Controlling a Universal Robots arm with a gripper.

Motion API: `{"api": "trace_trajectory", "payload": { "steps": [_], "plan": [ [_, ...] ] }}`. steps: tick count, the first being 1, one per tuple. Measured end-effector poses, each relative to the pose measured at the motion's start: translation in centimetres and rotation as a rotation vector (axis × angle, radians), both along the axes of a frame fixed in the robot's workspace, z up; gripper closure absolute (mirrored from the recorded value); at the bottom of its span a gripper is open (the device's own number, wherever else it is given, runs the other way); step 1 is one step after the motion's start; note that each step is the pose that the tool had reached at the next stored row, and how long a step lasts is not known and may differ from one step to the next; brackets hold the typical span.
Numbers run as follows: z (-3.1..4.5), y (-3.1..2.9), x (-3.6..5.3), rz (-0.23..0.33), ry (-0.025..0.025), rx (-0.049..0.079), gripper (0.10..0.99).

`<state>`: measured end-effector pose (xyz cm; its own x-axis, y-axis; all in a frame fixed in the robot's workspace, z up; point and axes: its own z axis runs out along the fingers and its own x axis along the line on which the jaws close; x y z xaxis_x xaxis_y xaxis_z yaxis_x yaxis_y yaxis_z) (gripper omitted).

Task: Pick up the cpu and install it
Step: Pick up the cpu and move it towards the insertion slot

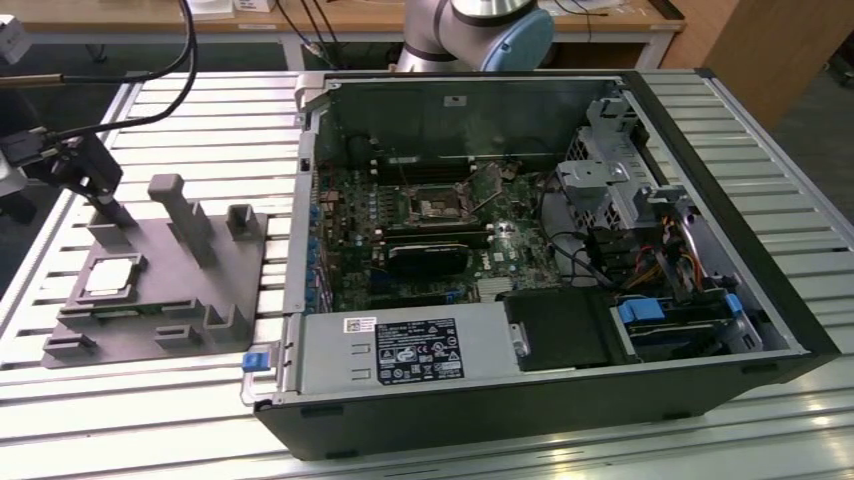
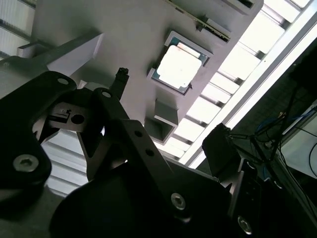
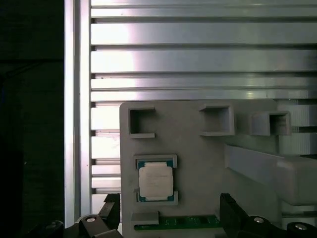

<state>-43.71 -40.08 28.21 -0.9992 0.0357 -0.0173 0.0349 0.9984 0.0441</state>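
**Item 1: cpu** (image 1: pixel 110 277). Small square chip, bright metal top, blue-green rim. Lies flat in a shallow recess of the grey tray (image 1: pixel 167 295), at the exterior view's left, well apart from the computer case (image 1: pixel 767 300). In both wrist views the cpu (image 3: pixel 156 181) (image 2: pixel 179 66) sits seated in its recess.

**Item 2: gripper** (image 1: pixel 96 195). Dark, two-finger type, w/ cables trailing off to the far left. Hangs over the tray's far-left part, above the cpu, not touching it. Fingers (image 3: pixel 111 213) spread apart, released, nothing held. In the first wrist view one fingertip shows on each side of the cpu's recess.

**Item 3: tray.** Grey plastic w/ several upright blocks & square pockets. Green board strip (image 3: pixel 181 221) lies in a slot just beside the cpu.

**Item 4: computer case.** On its side, open. Dark square socket (image 1: pixel 438 208) w/ metal frame near the centre of the board. Labelled metal box (image 1: pixel 400 350) at the near edge.

**Item 5: table** (image 1: pixel 160 430). Aluminium slats, under tray & case.

**Item 6: arm base** (image 1: pixel 481 30). On the far side, behind the case.
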Motion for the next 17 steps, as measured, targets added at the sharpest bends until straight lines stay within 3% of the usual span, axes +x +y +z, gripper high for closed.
{"api": "trace_trajectory", "payload": {
  "steps": [17],
  "plan": [
    [-2.91, -0.55, -0.12, 0.007, 0.0014, 0.0, 0.208]
  ]
}}
